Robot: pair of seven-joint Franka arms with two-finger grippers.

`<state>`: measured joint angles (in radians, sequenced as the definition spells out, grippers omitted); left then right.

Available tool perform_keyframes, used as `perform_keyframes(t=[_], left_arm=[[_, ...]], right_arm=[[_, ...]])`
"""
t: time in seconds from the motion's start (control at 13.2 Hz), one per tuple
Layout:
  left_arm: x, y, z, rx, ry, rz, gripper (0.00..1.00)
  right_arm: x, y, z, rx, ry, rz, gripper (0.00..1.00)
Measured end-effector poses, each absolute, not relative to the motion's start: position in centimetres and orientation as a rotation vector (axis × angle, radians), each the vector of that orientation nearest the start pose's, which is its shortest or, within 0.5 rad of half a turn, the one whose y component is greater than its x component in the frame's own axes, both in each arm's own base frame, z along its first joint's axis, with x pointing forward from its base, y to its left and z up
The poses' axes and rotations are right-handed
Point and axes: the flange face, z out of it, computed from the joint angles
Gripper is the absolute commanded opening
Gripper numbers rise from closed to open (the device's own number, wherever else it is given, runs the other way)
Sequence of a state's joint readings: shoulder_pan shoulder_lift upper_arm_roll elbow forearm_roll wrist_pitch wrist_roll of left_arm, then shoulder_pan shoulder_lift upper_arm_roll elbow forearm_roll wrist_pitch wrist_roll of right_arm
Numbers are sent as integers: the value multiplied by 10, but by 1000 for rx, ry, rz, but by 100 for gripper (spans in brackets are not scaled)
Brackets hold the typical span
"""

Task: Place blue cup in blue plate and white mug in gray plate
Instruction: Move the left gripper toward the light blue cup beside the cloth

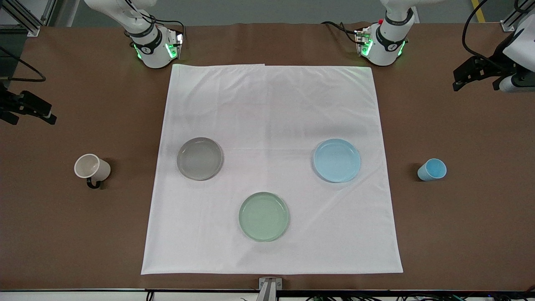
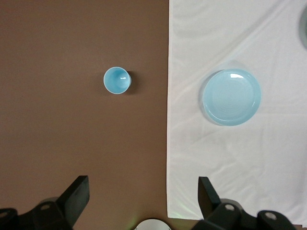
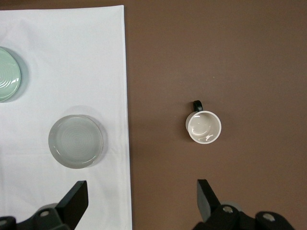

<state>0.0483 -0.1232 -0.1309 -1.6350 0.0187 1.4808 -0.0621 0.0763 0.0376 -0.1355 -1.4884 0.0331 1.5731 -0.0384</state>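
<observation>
The blue cup stands upright on the brown table at the left arm's end, off the cloth; it also shows in the left wrist view. The blue plate lies empty on the white cloth. The white mug stands upright on the brown table at the right arm's end. The gray plate lies empty on the cloth. My left gripper is open and empty, high over the brown table at its end. My right gripper is open and empty, high over the cloth's edge.
A pale green plate lies empty on the white cloth, nearer to the front camera than the other two plates. The arm bases stand at the cloth's two farthest corners.
</observation>
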Motion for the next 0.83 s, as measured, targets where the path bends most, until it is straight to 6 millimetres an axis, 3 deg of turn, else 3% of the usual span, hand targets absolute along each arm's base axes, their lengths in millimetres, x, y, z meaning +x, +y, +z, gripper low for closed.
perform_keyframes(t=[0.53, 0.68, 0.83], left_arm=[[511, -33, 643, -3107, -3, 72, 100], [528, -14, 620, -3110, -56, 109, 100], [552, 14, 579, -3117, -127, 104, 100]], right_arm=[[566, -29, 643, -3115, 32, -75, 100], [567, -29, 642, -3116, 33, -74, 100], [569, -29, 638, -3116, 32, -61, 100]])
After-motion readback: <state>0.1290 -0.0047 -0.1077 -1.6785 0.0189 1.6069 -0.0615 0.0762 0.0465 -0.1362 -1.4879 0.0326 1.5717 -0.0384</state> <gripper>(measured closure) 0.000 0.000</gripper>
